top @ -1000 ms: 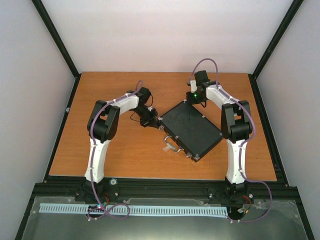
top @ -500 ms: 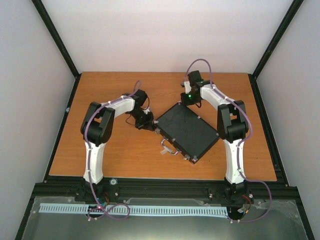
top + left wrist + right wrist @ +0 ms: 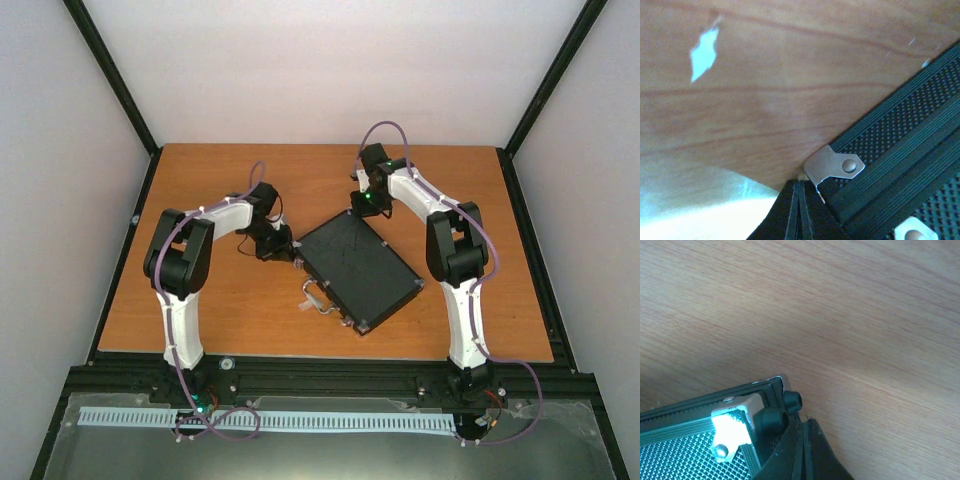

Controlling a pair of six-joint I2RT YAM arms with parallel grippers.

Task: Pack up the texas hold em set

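A: How far along is the packing?

B: Nearly done, I'd judge. The black case (image 3: 357, 270) lies closed at centre frame, diagonal on the wooden table (image 3: 200, 320). No chips or dice show outside it.

A: And the arms?

B: The left gripper (image 3: 283, 249) and right gripper (image 3: 365, 206) are both pinched together and empty, at two case corners. There is open wood on every side.

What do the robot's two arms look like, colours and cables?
The left arm and right arm both have white links with black joints. A thin purple cable loops along each, and a small green light glows near the right wrist.
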